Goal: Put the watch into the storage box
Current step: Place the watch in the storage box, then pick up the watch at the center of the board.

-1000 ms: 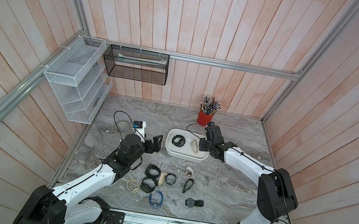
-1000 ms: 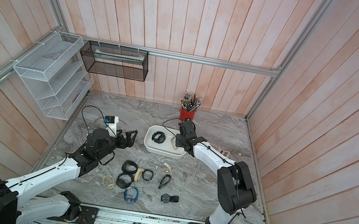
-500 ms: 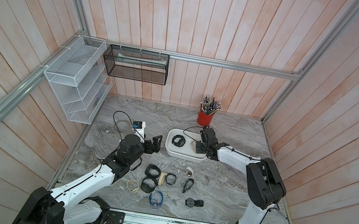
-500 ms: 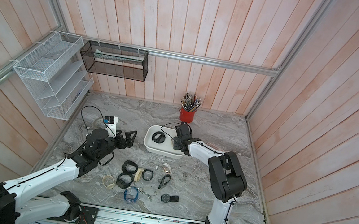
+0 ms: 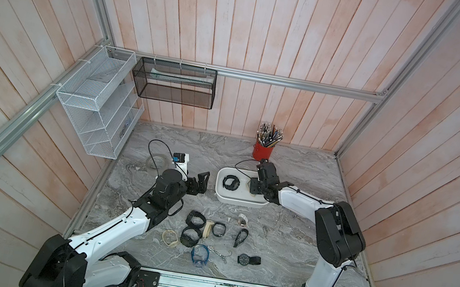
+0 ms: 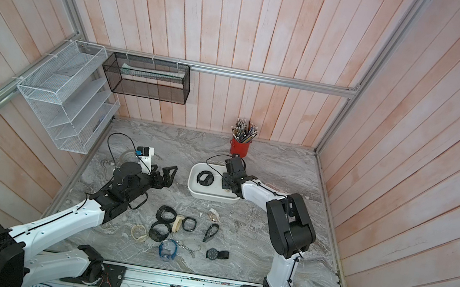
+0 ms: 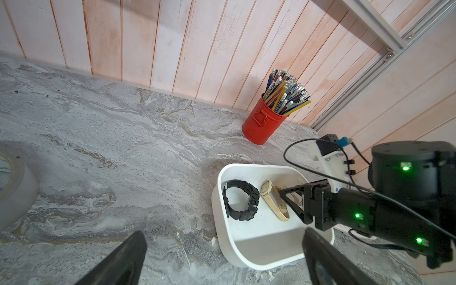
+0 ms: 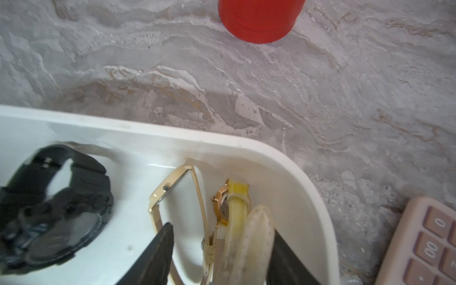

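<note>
Hanging over the worktop (image 5: 285, 240) with its fingers (image 7: 123, 256) spread as wide as they go, my left hand (image 5: 199, 181) holds nothing and touches nothing. It sits near the left end of the storage box (image 5: 239, 201), apart from it.

Inside that white box, towards its left, rests a black watch (image 5: 231, 182). Right of it lies a slim gold-cased watch (image 8: 172, 190), and beside that the cream-strapped watch (image 8: 246, 234). Both are on the box floor close to the right-hand corner.

My right hand (image 8: 222, 232) is down inside the box with its fingers (image 8: 162, 246) partly apart, one on each side of the two pale watches. The cream strap lies against one finger and the other finger stands clear of it, so I am not clamping the watch. Whether that other finger brushes the slim watch's strap I cannot tell.

As for writing, the green print on the tape roll (image 7: 17, 187), left of my left hand, is too blurred to read. On the pink calculator (image 8: 429, 241), just right of the box, keys marked "0" and "00" are legible.
</note>
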`<control>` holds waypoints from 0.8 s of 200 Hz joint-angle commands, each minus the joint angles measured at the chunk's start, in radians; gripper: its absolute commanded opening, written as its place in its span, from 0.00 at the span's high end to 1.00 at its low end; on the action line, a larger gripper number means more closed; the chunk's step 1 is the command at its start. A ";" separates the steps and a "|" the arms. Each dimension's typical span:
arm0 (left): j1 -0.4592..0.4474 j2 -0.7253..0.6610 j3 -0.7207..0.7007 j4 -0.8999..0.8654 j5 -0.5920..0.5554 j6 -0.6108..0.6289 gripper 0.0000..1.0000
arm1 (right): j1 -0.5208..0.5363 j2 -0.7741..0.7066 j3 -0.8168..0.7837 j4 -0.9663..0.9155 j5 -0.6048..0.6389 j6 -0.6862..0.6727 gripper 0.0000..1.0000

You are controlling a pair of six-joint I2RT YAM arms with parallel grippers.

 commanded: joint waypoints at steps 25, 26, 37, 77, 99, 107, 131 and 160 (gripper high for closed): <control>0.001 0.040 0.061 -0.003 0.065 0.037 0.01 | -0.009 -0.157 0.068 -0.029 -0.011 -0.009 0.23; 0.001 0.040 0.062 -0.004 0.065 0.036 0.01 | -0.009 -0.161 0.068 -0.029 -0.011 -0.009 0.23; 0.001 0.053 0.071 -0.003 0.087 0.038 0.01 | -0.015 -0.200 0.059 -0.028 -0.015 -0.006 0.21; -0.006 0.101 0.082 0.009 0.183 0.018 0.02 | -0.027 -0.419 -0.230 0.203 -0.005 0.015 0.10; -0.026 0.126 0.079 0.018 0.210 -0.002 0.02 | -0.039 -0.496 -0.350 0.264 -0.030 0.052 0.08; -0.036 0.131 0.078 0.017 0.220 -0.001 0.02 | -0.043 -0.506 -0.356 0.254 -0.027 0.054 0.08; -0.076 0.146 0.077 -0.007 0.233 0.030 0.03 | -0.050 -0.513 -0.348 0.241 -0.010 0.052 0.08; -0.125 0.155 0.104 -0.095 0.243 0.093 0.06 | -0.054 -0.501 -0.331 0.242 -0.007 0.054 0.08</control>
